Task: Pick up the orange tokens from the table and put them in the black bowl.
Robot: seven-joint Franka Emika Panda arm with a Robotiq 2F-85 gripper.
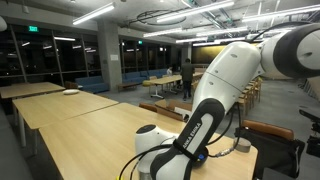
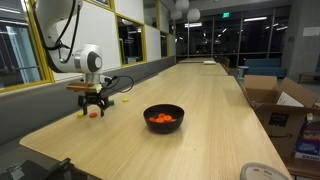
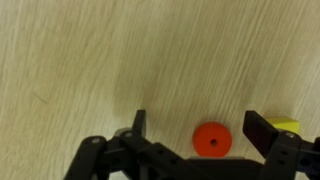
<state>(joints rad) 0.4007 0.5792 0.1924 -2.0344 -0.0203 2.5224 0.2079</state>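
In the wrist view an orange token (image 3: 211, 140), a round disc with a small centre hole, lies flat on the pale wood table (image 3: 120, 60). My gripper (image 3: 200, 135) is open, its two black fingers either side of the token and not touching it. In an exterior view the gripper (image 2: 93, 104) hangs low over the table (image 2: 210, 100) near its left edge, with an orange token (image 2: 92, 113) beneath it. The black bowl (image 2: 164, 117) sits to the right of it and holds several orange tokens (image 2: 162, 119).
A yellow piece (image 3: 287, 127) lies just beyond one finger, and also shows in an exterior view (image 2: 81, 112). Small green and yellow bits (image 2: 124, 100) lie behind the gripper. Cardboard boxes (image 2: 275, 105) stand past the table's right edge. The arm (image 1: 215, 95) fills an exterior view.
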